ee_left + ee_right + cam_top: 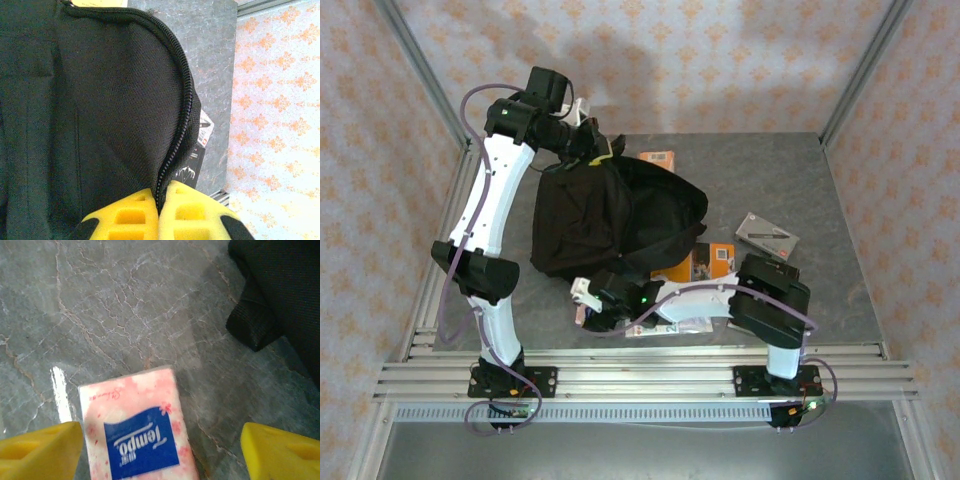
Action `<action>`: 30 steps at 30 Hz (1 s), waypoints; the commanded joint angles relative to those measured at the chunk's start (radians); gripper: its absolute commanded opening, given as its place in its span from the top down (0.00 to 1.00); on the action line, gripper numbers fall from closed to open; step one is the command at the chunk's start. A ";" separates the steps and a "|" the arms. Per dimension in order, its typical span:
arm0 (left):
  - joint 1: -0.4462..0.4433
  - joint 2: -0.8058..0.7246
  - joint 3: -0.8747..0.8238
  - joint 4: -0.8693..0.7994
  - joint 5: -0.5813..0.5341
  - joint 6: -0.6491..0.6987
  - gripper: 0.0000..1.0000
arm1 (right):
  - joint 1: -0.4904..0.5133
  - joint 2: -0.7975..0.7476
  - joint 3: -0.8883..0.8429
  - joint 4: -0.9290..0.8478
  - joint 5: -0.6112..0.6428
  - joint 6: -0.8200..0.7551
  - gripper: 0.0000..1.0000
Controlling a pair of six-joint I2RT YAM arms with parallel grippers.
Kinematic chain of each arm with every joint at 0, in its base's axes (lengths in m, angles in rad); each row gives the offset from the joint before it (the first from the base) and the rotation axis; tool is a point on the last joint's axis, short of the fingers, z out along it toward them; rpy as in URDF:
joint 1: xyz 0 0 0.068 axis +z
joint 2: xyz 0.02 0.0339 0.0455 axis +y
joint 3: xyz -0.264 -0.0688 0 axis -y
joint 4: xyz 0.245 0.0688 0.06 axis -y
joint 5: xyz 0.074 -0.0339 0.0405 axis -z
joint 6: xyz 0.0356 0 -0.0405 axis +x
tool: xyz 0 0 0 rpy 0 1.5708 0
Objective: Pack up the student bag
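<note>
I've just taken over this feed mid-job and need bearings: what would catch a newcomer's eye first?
A big black backpack slumped mid-table, the left gripper pinching its zip edge at the far side. Nearer, the right gripper hangs open over a pink tissue pack lying flat on the grey table.

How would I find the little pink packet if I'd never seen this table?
Start at the big soft black fabric backpack on the grey stone table. Look just in front of it, between the open yellow fingers of the right claw. The small pink flowery packet lies flat there, and only it has a blue Tempo label.
</note>
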 commanded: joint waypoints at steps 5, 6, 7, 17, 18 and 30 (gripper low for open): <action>0.011 -0.060 0.001 0.042 0.048 -0.014 1.00 | 0.036 0.081 0.093 -0.087 0.021 -0.020 0.35; 0.013 -0.060 0.000 0.042 0.048 -0.014 1.00 | 0.039 0.087 0.099 -0.099 0.023 -0.026 0.38; 0.014 -0.060 0.000 0.040 0.048 -0.014 1.00 | 0.043 0.092 0.101 -0.112 0.023 -0.029 0.41; 0.018 -0.060 -0.001 0.040 0.051 -0.016 1.00 | 0.046 -0.049 0.045 -0.085 0.107 0.020 0.65; 0.020 -0.061 -0.001 0.040 0.050 -0.016 1.00 | 0.042 -0.087 0.030 -0.069 0.113 0.034 0.65; 0.026 -0.072 0.002 0.052 0.061 -0.029 1.00 | -0.194 -0.735 -0.279 0.099 0.195 0.336 0.71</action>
